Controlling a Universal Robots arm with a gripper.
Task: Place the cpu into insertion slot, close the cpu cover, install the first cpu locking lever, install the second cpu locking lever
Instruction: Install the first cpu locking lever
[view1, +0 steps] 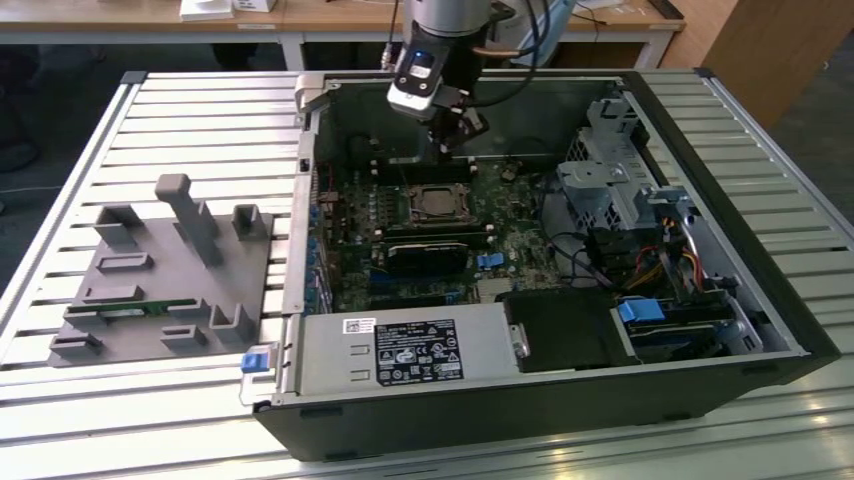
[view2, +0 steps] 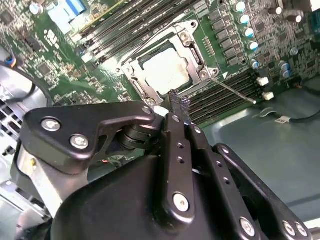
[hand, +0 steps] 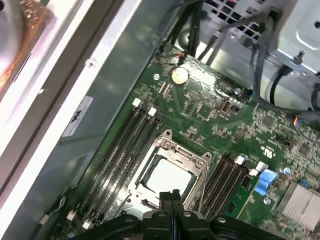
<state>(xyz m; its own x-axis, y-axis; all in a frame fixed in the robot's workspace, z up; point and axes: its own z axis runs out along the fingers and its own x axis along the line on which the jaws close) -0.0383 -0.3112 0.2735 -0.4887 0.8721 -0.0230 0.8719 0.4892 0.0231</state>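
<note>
On the slatted counter (view1: 80, 400) stands an open computer case (view1: 534, 420). Inside, the cpu (view2: 164, 70) sits in the insertion slot (view2: 131, 75) under the lowered cpu cover (view2: 195, 47). The pincer (view2: 176, 99), pressed together on nothing, hovers at the socket's edge.

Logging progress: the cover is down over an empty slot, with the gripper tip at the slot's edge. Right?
No, the slot is not empty. Both wrist views show the cpu lying in it, framed by the cover's window. The cover is down, with the gripper tip at the slot's edge.
</note>
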